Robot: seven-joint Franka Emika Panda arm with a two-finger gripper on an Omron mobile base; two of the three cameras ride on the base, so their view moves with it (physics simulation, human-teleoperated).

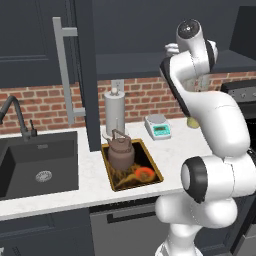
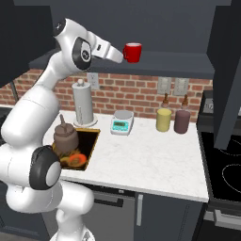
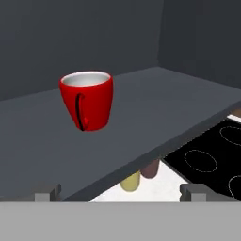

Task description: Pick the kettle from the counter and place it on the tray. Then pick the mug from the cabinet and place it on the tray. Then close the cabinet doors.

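The red mug (image 2: 132, 52) stands upright on the dark shelf of the open cabinet (image 2: 169, 59). In the hand view the mug (image 3: 87, 100) is left of centre with its handle turned toward me. My gripper (image 2: 123, 56) hovers just in front of it at shelf height, open and holding nothing; its fingertips (image 3: 194, 190) are spread wide, short of the mug. The brownish-grey kettle (image 1: 120, 150) sits upright on the flame-patterned tray (image 1: 150, 162) on the white counter (image 1: 90, 187). One cabinet door (image 1: 30, 40) with a silver bar handle stands open at the left, another door (image 2: 228, 70) at the right.
A tall silver-white cylinder (image 1: 114, 112) stands behind the tray, with a small scale (image 1: 158, 126) to its right. A yellow bottle (image 2: 163, 118) and a dark purple bottle (image 2: 181, 120) stand by the brick wall. The sink (image 1: 40, 165) lies left, the black stove (image 2: 226, 174) right.
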